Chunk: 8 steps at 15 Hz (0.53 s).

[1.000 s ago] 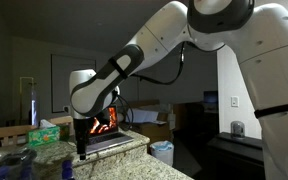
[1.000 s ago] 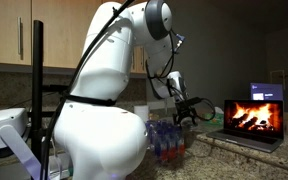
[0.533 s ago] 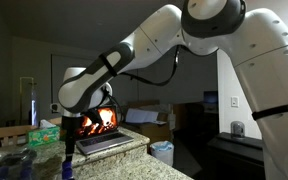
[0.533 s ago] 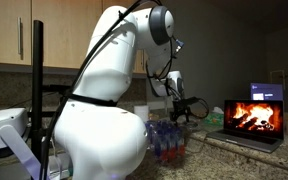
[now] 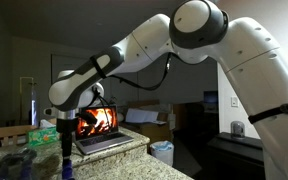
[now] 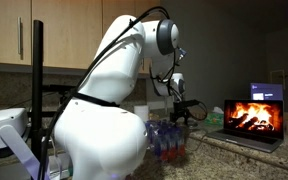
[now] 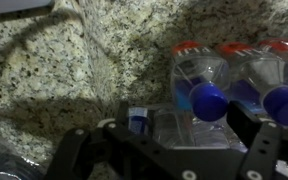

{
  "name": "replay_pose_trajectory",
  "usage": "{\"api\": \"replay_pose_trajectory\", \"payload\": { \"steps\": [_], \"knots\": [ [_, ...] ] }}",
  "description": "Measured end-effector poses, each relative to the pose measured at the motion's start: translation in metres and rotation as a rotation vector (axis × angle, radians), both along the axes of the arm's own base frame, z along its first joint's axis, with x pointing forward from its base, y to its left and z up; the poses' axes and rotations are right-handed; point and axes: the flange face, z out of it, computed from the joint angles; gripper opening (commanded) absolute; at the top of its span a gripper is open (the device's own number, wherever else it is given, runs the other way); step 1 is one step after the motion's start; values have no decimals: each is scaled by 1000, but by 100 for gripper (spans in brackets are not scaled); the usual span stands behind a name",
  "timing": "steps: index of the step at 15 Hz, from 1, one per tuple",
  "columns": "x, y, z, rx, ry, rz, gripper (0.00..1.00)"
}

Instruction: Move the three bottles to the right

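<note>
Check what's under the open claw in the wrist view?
Speckled granite counter and the bottles standing side by side, blue caps toward the camera. The claw hides part of the nearest bottle.

We see a dim room: wooden cabinets [image 6: 54, 35] above a speckled granite counter [image 7: 44, 80], pale walls [image 5: 14, 70].

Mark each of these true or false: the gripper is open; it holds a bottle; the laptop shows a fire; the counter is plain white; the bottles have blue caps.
The gripper is open: true.
It holds a bottle: false; the jaws stand wide above the bottles, gripping none.
The laptop shows a fire: true.
The counter is plain white: false; it is speckled granite.
The bottles have blue caps: true, as the wrist view shows.
</note>
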Motion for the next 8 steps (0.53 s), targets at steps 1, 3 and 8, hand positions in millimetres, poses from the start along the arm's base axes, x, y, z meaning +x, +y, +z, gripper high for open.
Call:
{"api": "replay_pose_trajectory", "payload": {
  "steps": [1,3,8],
  "knots": [
    [2,0,-1,-7,16,1,100],
    [7,0,-5,-16,42,7,100],
    [16,4,-15,-29,90,38,54]
  ]
}}
